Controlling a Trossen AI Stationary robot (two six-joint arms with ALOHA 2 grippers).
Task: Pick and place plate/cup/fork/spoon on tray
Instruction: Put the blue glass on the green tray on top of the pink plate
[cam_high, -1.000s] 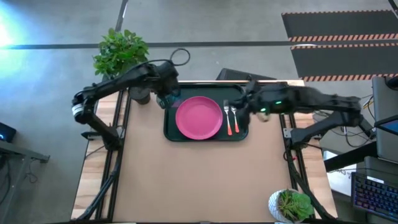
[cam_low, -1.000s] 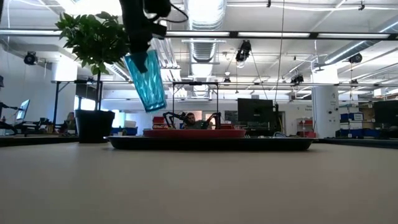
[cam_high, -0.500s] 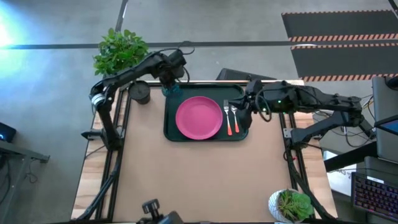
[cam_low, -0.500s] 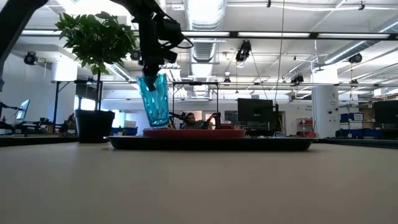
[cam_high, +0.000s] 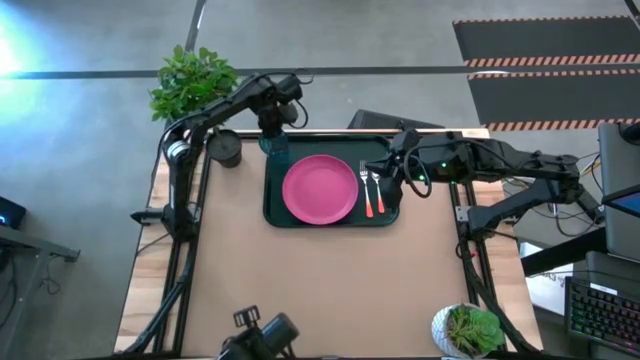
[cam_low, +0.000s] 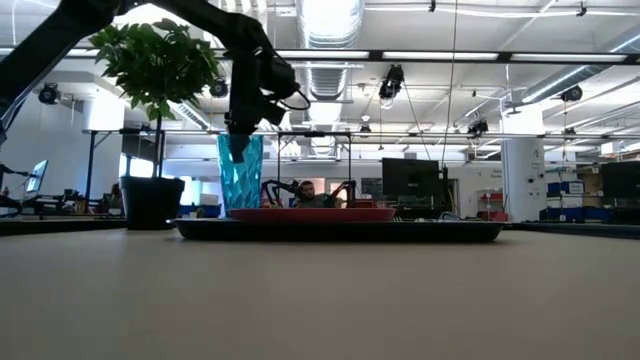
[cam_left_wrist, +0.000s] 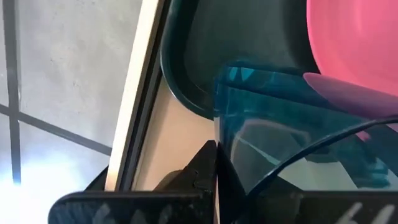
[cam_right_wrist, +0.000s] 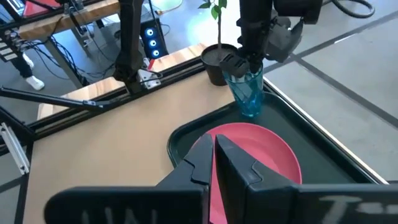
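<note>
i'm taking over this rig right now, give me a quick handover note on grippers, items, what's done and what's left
Left gripper: shut on the cup, which stands upright at the tray's far left corner; whether it has touched down is unclear.
Right gripper: shut, empty, over the tray's right edge.
Plate: centred on the tray.
Fork and spoon: side by side on the tray, right of the plate.
Done: plate, fork, spoon placed.
Left: release the cup, pull both arms back.

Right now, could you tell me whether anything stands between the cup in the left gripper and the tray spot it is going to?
Nothing visible does. The left gripper holds the cup upright over the tray's bare far-left corner, beside the plate.
</note>
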